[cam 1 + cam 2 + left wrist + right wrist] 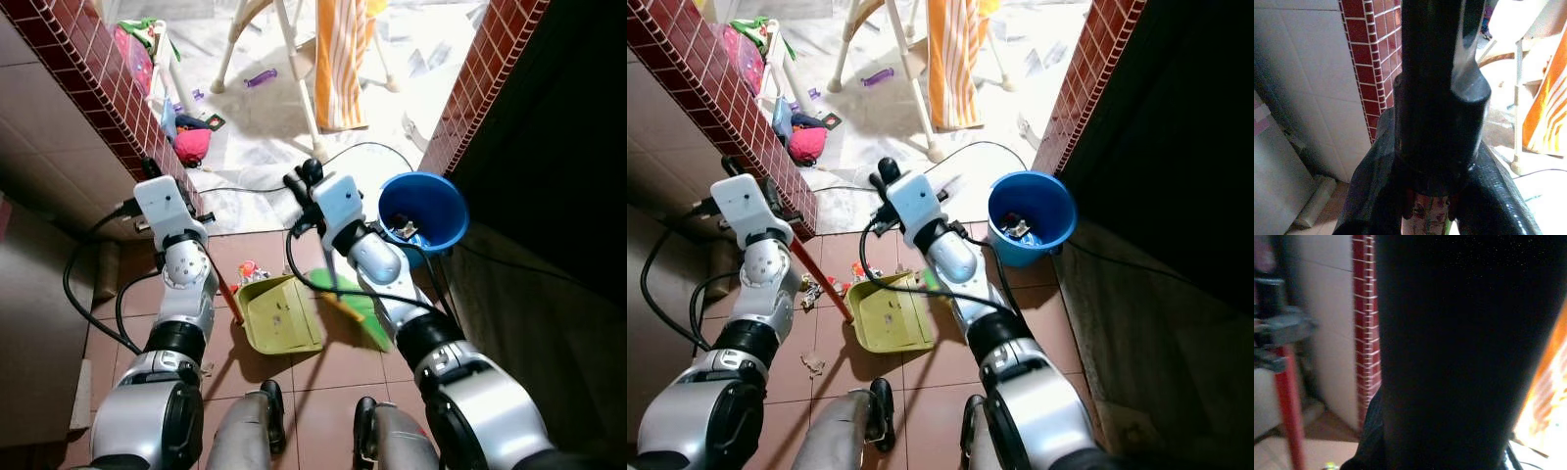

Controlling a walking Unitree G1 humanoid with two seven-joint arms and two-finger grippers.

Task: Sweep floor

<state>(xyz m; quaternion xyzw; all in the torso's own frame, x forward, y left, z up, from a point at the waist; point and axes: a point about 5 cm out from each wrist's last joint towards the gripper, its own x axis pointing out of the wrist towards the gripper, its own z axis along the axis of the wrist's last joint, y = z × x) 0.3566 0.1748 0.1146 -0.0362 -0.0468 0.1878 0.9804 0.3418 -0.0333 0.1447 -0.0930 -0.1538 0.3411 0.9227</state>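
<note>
Sweeping scattered litter (811,287) on the terracotta floor tiles (333,372) toward the yellow plastic dustpan (279,315), keeping its lip flat, left gripper (147,176) fingers clenching the red dustpan handle (818,276), right gripper (306,181) fingers clenching the green broom (351,311), beside the glossy blue bucket (423,208).
</note>
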